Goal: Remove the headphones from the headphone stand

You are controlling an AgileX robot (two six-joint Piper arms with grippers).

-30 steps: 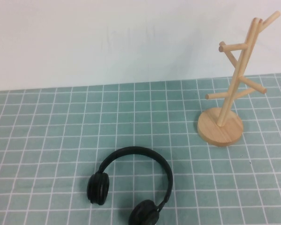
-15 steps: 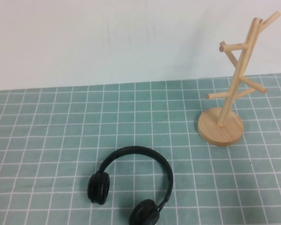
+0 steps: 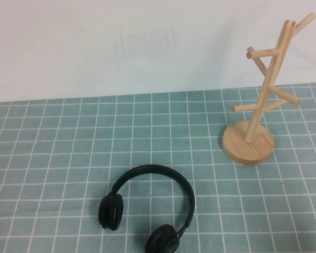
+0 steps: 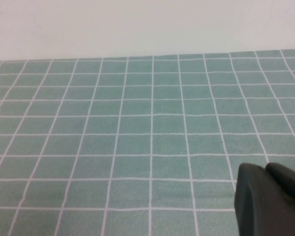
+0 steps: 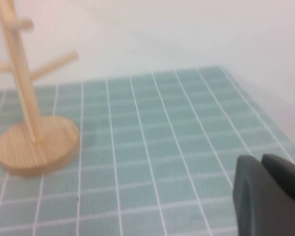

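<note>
The black headphones point(image 3: 152, 168) lie flat on the green checked table, near the front middle of the high view, with one ear cup point(image 3: 111, 211) to the left and the other cut off by the front edge. The wooden headphone stand point(image 3: 263, 100) stands upright at the back right, with nothing hanging on its pegs. It also shows in the right wrist view point(image 5: 24, 88). Neither arm shows in the high view. My left gripper point(image 4: 263, 169) is shut and empty above bare table. My right gripper point(image 5: 260, 162) is shut and empty, off to the side of the stand's round base point(image 5: 37, 145).
The green table cloth with a white grid point(image 3: 52, 137) covers the whole surface. A plain white wall point(image 3: 121, 47) rises behind it. In the right wrist view, the table's edge runs close beyond the stand.
</note>
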